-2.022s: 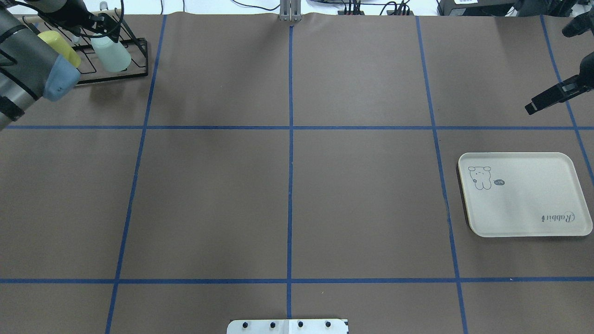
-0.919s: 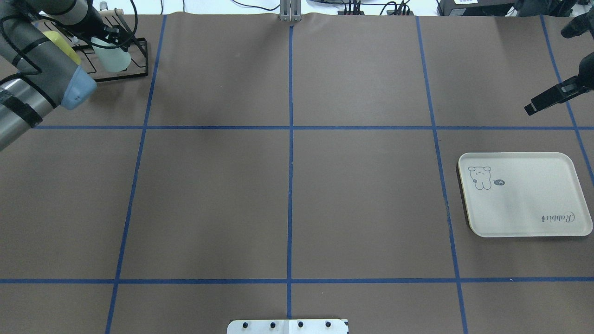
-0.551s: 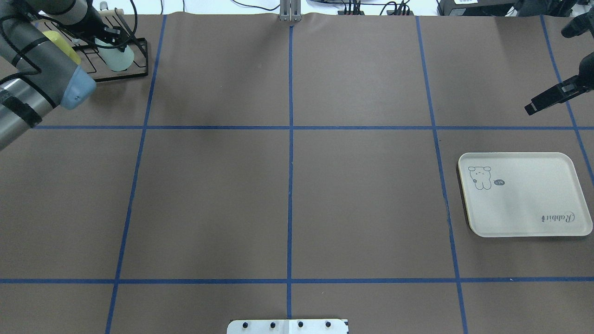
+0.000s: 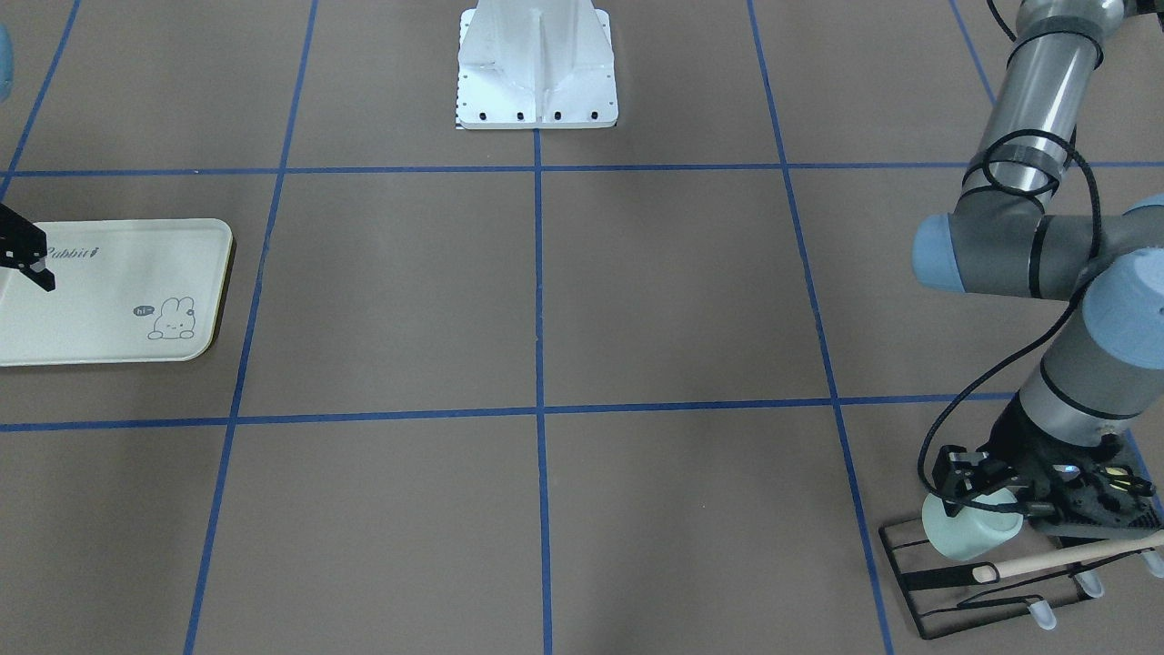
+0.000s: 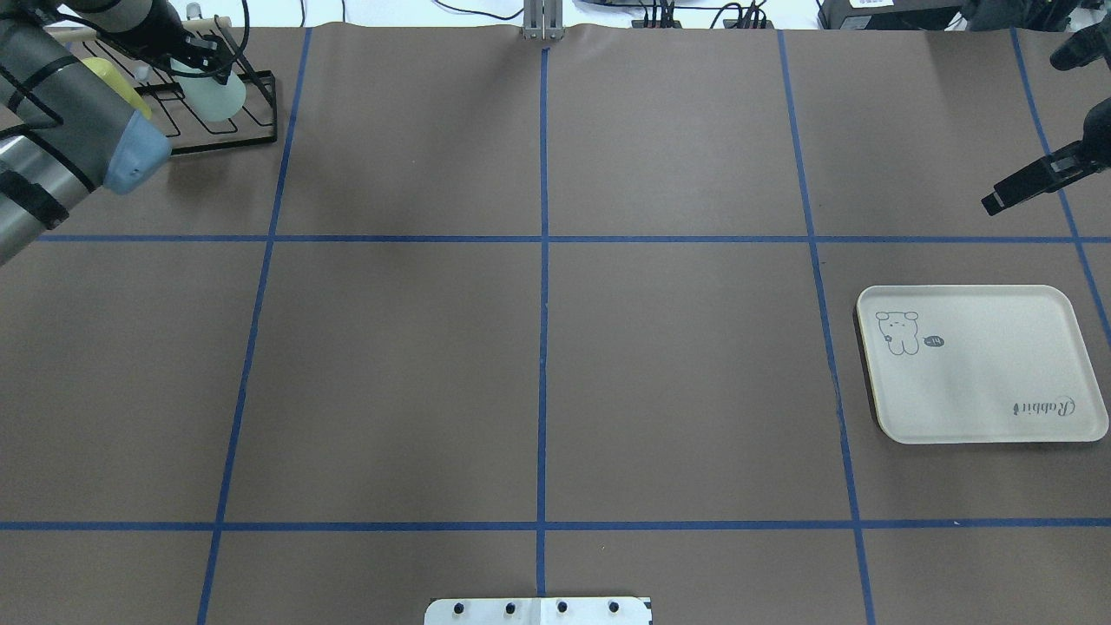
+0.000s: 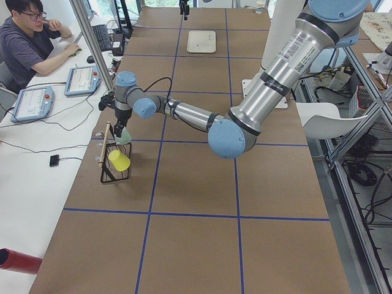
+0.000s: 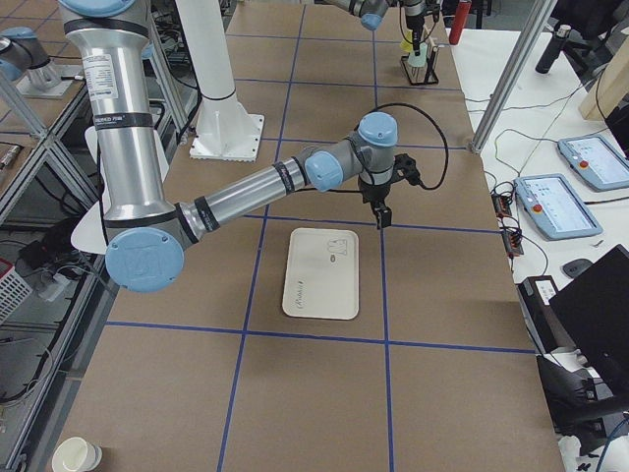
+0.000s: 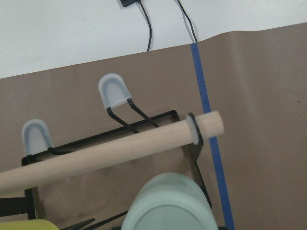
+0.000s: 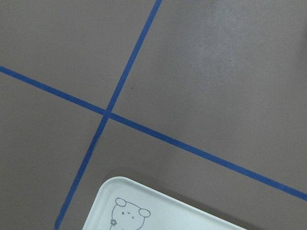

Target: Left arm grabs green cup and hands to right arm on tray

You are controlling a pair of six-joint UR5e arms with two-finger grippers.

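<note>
The pale mint green cup is at the black wire rack in the far left corner. My left gripper is shut on the green cup near its upper end and holds it over the rack. It also shows in the overhead view and, bottom up, in the left wrist view. The cream tray lies flat on the right, with nothing on it. My right gripper hangs open and empty above the table, beyond the tray's far edge.
A yellow-green cup sits on the same rack, partly behind my left arm. A wooden dowel runs along the rack's top. Blue tape lines grid the brown table. The robot's white base plate stands at the near middle edge.
My left gripper has closed on the green cup. The right arm has not moved.
</note>
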